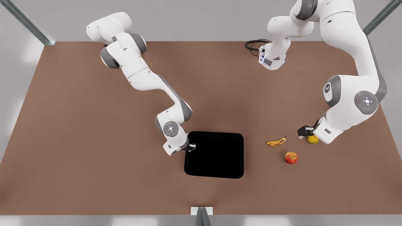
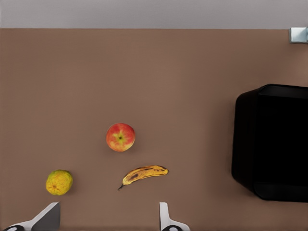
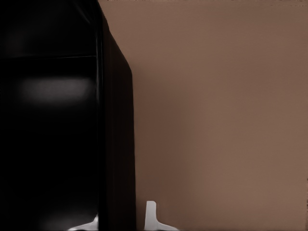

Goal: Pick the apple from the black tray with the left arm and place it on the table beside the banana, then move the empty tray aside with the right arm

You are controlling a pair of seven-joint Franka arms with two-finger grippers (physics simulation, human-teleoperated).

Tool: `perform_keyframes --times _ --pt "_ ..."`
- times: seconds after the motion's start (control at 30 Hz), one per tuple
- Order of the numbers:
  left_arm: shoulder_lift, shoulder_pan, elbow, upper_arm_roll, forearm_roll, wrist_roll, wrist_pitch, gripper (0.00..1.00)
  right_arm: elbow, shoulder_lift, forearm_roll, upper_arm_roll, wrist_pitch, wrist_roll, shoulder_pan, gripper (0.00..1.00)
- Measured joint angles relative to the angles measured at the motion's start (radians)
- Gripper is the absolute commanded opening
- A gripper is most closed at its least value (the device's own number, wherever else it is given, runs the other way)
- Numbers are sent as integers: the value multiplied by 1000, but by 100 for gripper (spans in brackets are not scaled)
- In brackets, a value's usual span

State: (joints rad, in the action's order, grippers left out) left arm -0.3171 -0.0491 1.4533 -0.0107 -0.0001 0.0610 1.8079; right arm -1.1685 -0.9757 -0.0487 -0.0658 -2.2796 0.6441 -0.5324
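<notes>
The apple (image 1: 291, 157) (image 2: 120, 137) rests on the table (image 1: 94, 141) close beside the banana (image 1: 276, 142) (image 2: 144, 173). My left gripper (image 1: 302, 133) (image 2: 107, 219) hovers over the fruits at the front view's right, open, with nothing between its fingers. The black tray (image 1: 215, 155) (image 2: 274, 144) lies flat mid-table with nothing on it. At the tray's edge on the front view's left, my right gripper (image 1: 191, 147) (image 3: 120, 224) straddles the raised rim (image 3: 115, 144), one finger inside and one outside, shut on it.
A smaller yellow-green round fruit (image 1: 312, 139) (image 2: 59, 182) sits just under the left wrist, near the banana. A black cable (image 1: 255, 45) loops at the table's far edge. Bare brown tabletop stretches to the front view's left of the tray.
</notes>
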Motion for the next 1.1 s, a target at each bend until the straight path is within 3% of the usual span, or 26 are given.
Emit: perform_keyframes --times 0.1,0.3,0.5,0.77,0.9,1.1 --pt "0 0 0 0 1 2 0 100 3 3 -18 0 3 -13 0 33" --pt "0 0 0 0 2 4 0 100 8 23 -39 -1 27 -40 -1 8" --pt "-1 -1 0 0 4 6 1 100 10 107 -48 -2 109 -74 -1 5" --pt "-3 0 -2 0 5 8 2 100 8 302 -54 59 465 -191 49 4" --pt "-3 0 -1 0 6 8 2 100 9 359 -100 213 637 -297 58 3" --pt "-3 -9 -11 -2 7 9 1 100 10 420 -195 535 850 -512 61 2"
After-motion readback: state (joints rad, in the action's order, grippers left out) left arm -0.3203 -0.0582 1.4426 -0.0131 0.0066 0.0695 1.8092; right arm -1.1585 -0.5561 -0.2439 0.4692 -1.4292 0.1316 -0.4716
